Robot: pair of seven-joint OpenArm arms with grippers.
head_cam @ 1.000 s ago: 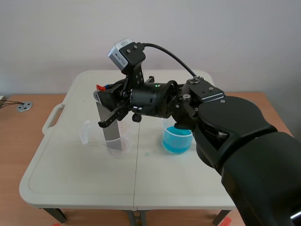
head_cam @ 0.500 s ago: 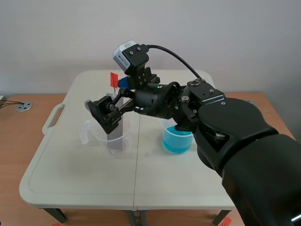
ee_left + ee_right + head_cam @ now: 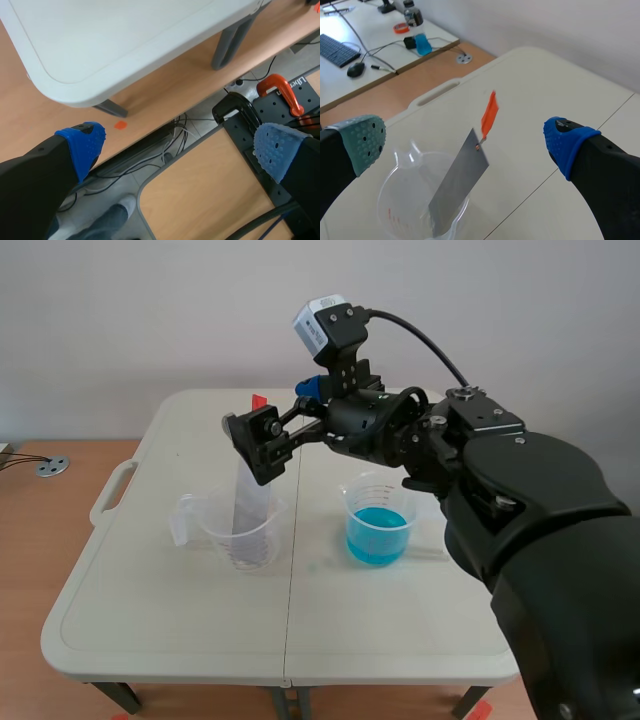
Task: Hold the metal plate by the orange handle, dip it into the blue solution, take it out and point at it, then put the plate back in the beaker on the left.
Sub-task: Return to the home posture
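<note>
The grey metal plate (image 3: 245,505) stands tilted in the clear left beaker (image 3: 240,535), its orange handle (image 3: 258,400) sticking up free. My right gripper (image 3: 285,415) hangs open just to the right of the handle, touching nothing. In the right wrist view the plate (image 3: 460,182) and its orange handle (image 3: 490,115) lie between and below the spread fingers of that gripper (image 3: 462,137), with the beaker (image 3: 405,200) under them. The beaker of blue solution (image 3: 378,522) stands to the right. My left gripper (image 3: 180,145) is open and empty, off the table's corner (image 3: 75,95), above the floor.
The white folding table (image 3: 180,630) has a carry handle (image 3: 110,495) on its left edge. A side desk with a keyboard (image 3: 337,50) and cables lies beyond it. Under the left gripper are an orange clamp (image 3: 280,90) and loose cables.
My right gripper has opened and let go of the plate, then risen and drawn back to the right. The plate now rests leaning in the left beaker.
</note>
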